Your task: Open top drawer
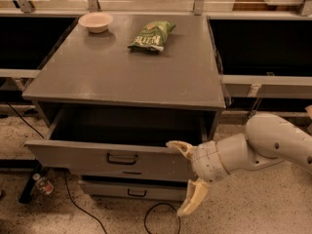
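Where the wide grey-painted wooden top drawer (83,156) stands pulled out from under the grey flat-topped desk (131,82), its deep dark inside shows & its flat scuffed front sits well fwd of the desk's edge, w/ a small black bar handle (122,158) at ctr. The robot's cream two-finger hand (187,177) is at the front's right end, on a pale rounded arm (273,147) coming in from the right. Hand is released: fingers spread wide, upper fingertip (176,146) at the top edge of the drawer front (contact unclear), lower one hanging down in front of the narrower-looking grey second drawer (107,188). On the desk, back left corner: a small pale round bowl (95,21); mid-back, apart from it, a green crinkled snack bag (152,35). On the speckled floor (253,213), left of the drawers, a small plastic bottle (43,184) stands upright.
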Robot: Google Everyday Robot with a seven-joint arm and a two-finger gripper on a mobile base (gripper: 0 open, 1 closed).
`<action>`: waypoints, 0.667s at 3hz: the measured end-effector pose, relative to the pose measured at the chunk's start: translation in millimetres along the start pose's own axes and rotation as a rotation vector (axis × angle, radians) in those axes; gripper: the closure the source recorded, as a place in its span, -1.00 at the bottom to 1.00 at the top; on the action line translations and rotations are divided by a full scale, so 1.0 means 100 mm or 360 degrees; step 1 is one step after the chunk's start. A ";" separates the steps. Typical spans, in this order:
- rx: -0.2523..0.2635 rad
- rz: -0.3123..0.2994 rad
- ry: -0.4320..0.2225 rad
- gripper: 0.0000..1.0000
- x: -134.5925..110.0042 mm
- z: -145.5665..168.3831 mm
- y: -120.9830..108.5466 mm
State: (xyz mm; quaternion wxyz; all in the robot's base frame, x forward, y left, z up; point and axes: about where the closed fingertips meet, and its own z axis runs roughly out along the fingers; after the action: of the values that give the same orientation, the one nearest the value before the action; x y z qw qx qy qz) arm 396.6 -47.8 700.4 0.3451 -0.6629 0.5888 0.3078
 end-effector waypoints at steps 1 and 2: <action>0.0000 0.0000 0.0000 -1.00 0.00 0.00 0.00; 0.0099 0.0164 0.0189 -1.00 0.24 -0.02 -0.27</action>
State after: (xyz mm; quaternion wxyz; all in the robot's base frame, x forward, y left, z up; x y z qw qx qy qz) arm 426.6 -61.3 684.6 0.3137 -0.6379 0.6508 0.2668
